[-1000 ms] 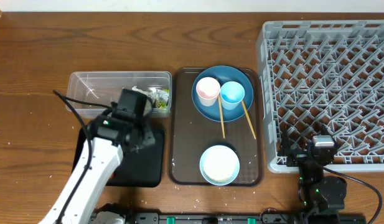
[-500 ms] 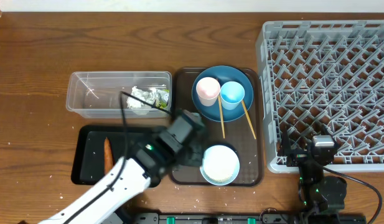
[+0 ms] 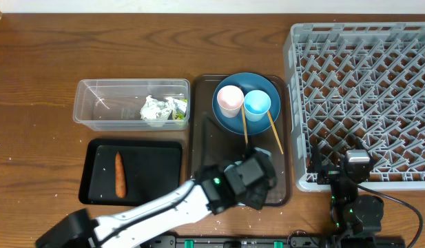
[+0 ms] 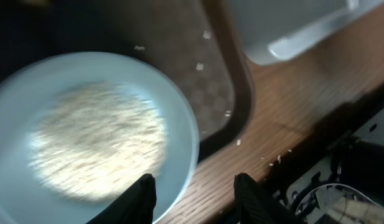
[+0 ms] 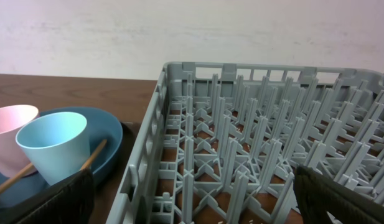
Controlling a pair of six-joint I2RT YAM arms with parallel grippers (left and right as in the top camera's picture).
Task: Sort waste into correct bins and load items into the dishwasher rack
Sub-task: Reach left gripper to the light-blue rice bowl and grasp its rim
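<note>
Shift of left gripper [image 4: 195,193] within the last second, from above black tray [image 3: 150,172] across to bowl [image 4: 86,137] on serving tray [image 3: 202,96]. Jaws apart, gripping nothing, poised over rice [image 4: 95,140]. Left behind: carrot [image 3: 119,173] in black tray, wrapper [image 3: 157,108] in clear tub [image 3: 88,114]. Likely means rice next, then dishes into rack [image 3: 364,89]. Right gripper [image 5: 192,199] spread wide, empty, beside rack.

Overhead, the left arm [image 3: 191,201] covers the bowl [image 4: 86,134], blurred in its wrist view.
</note>
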